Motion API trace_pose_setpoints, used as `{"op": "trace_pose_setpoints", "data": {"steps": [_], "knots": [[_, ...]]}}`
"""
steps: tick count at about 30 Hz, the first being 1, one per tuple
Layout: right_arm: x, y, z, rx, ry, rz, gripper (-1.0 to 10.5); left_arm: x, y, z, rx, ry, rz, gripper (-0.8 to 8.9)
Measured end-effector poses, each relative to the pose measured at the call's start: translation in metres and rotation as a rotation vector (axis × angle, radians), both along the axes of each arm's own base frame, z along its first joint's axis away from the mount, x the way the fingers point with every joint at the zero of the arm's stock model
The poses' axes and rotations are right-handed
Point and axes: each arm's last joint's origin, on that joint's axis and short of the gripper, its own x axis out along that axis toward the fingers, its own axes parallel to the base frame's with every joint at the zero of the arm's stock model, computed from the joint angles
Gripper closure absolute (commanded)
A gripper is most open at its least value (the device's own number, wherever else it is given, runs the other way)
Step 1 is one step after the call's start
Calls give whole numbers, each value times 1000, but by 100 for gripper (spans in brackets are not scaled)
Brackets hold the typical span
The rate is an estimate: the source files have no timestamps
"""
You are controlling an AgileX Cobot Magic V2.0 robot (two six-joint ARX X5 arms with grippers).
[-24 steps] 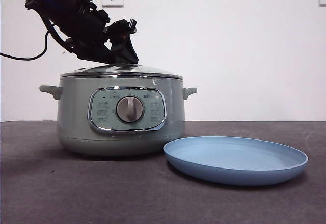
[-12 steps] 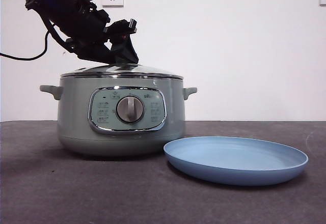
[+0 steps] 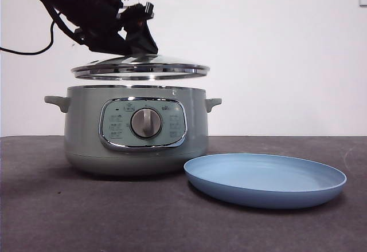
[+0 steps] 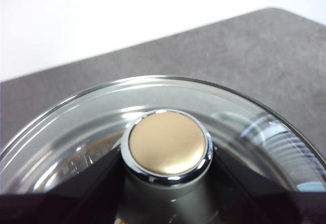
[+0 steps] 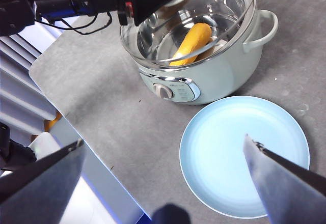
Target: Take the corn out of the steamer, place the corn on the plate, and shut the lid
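A: The pot (image 3: 135, 130) is pale sage green, with a chrome-framed panel and a silver dial.
B: The plate (image 5: 214, 158) is light blue. The corn (image 5: 191, 43) is yellow-orange. The lid (image 3: 140, 69) is clear glass, chrome-rimmed.

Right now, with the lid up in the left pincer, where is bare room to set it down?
The lid hangs over the steamer, shut in the left pincer. Bare table lies in front of the steamer and beside its handle away from the plate. The plate is empty but meant for the corn.
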Motion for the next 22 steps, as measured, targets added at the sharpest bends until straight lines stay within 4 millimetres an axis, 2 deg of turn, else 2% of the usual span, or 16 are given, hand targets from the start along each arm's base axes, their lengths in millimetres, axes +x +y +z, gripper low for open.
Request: {"op": "trace_pose_setpoints", "data": {"steps": [6, 9, 16, 22], "knots": [[0, 0, 0, 0, 0, 0, 408, -6, 3, 8, -3, -7, 1, 822], [0, 0, 0, 0, 0, 0, 408, -17, 7, 22, -9, -21, 1, 822], [6, 1, -3, -3, 11, 0, 407, -66, 30, 72, -34, -85, 0, 822], [14, 2, -2, 4, -24, 0, 408, -114, 51, 92, 1, -44, -3, 822]]}}
